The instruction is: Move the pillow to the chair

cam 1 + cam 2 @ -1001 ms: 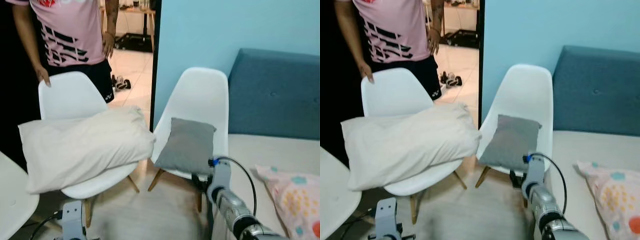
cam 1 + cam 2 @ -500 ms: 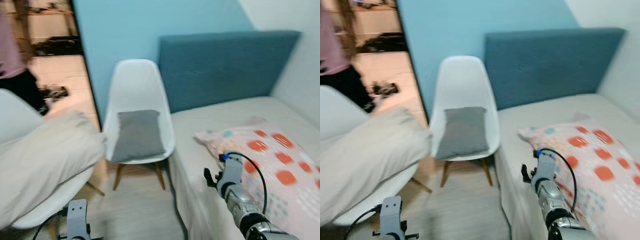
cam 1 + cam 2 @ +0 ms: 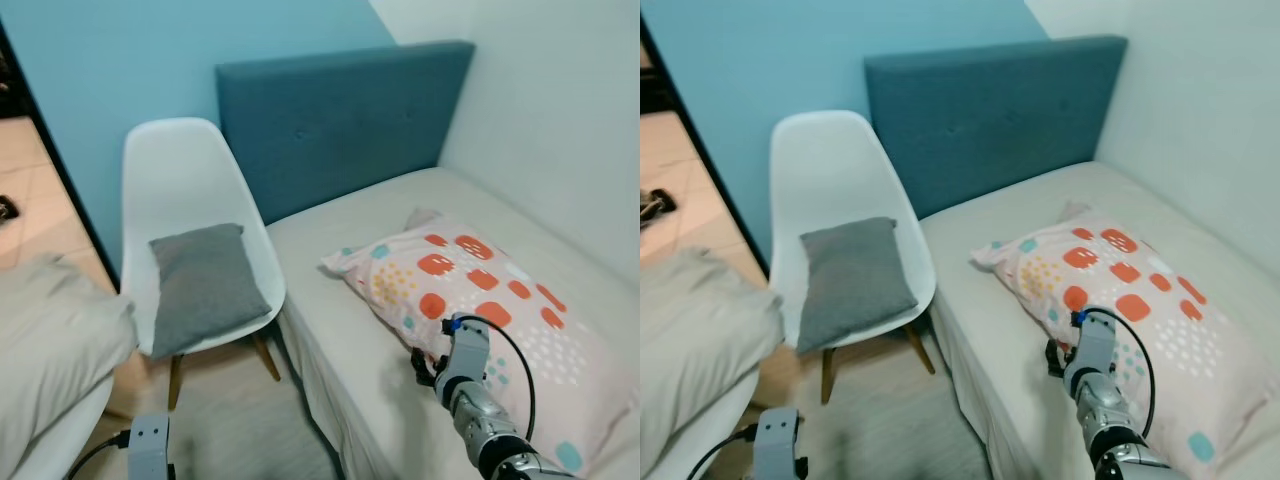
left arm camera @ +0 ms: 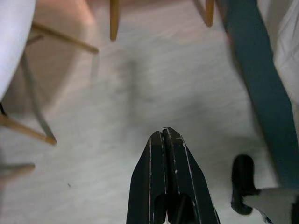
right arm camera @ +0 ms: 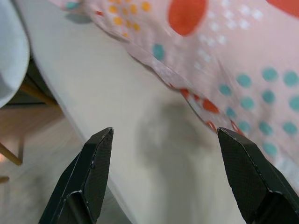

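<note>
Right gripper [image 5: 163, 175] spread wide over the bed [image 3: 355, 335] edge, just short of the patterned pillow [image 3: 480, 310]; nothing held.

Landmark = bed. The patterned pillow (pink, red and teal spots) lies flat on the mattress, one end toward the blue headboard [image 3: 340, 120]. In the right wrist view its near hem runs between the two spread fingers [image 5: 96, 175], with bare sheet under them, no contact. The white chair [image 3: 190, 200] stands just beside the bed on the robot's left, against the blue wall; its seat carries a grey cushion [image 3: 205, 285]. Further from the bed, a beige pillow [image 3: 50, 350] sits on another white seat at the frame edge. The left gripper [image 4: 167, 140] hangs low over the pale floor [image 4: 140, 93] beside the bed base, fingers pressed together, empty.
</note>
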Tool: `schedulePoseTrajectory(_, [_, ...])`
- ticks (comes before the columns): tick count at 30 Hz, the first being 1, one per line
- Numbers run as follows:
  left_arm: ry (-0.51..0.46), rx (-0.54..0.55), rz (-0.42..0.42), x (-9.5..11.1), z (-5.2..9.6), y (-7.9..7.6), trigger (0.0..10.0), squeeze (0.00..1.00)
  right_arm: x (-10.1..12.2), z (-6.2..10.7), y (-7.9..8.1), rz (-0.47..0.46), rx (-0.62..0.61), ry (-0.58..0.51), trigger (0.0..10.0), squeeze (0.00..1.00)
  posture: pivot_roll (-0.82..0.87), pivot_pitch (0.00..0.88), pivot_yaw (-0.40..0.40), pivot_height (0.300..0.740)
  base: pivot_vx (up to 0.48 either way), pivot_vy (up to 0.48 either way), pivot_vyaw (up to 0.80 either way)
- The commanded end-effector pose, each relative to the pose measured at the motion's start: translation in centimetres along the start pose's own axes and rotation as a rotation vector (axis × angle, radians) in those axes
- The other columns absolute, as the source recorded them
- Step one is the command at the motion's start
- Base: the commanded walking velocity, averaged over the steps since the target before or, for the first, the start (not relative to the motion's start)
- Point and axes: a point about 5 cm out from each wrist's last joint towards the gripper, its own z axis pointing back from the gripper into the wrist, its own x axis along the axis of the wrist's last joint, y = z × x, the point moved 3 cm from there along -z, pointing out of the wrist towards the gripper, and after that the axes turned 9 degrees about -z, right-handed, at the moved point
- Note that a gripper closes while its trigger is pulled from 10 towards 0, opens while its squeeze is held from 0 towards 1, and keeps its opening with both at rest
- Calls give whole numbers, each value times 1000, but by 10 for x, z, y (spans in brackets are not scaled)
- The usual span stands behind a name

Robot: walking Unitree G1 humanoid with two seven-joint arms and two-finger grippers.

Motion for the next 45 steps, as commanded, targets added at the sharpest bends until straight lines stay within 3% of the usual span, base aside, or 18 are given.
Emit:
schedulePoseTrajectory(1, [-9,-3,-6,2,-1,1,10000,0,2,0,-4,-37,-17,-8,10000,0,103,0,8,740,0,0,-750])
schedulePoseTrajectory(13, [-44,-11,3,13,-3,-1,10000,0,5,-1,-2,-70,-9,-23,10000,0,99,0,13,740,0,0,-750])
schedulePoseTrajectory(20, [-56,-9,5,16,-4,-1,10000,0,0,-1,7,-64,37,-9,10000,0,97,0,11,740,0,0,-750])
schedulePoseTrajectory(28, [-49,-8,9,14,-3,-2,10000,0,-32,5,18,12,98,101,10000,0,98,0,5,740,0,0,-750])
schedulePoseTrajectory(34, [-42,0,15,10,-2,2,10000,0,-38,7,21,-3,132,122,10000,0,98,0,5,740,0,0,-757])
schedulePoseTrajectory(40, [-31,34,28,9,-2,9,10000,0,-36,7,33,17,203,113,10000,0,95,0,7,740,361,0,0])
schedulePoseTrajectory(45, [-29,50,50,12,-4,12,10000,0,-33,6,34,13,208,105,10000,0,95,0,3,740,220,120,0])
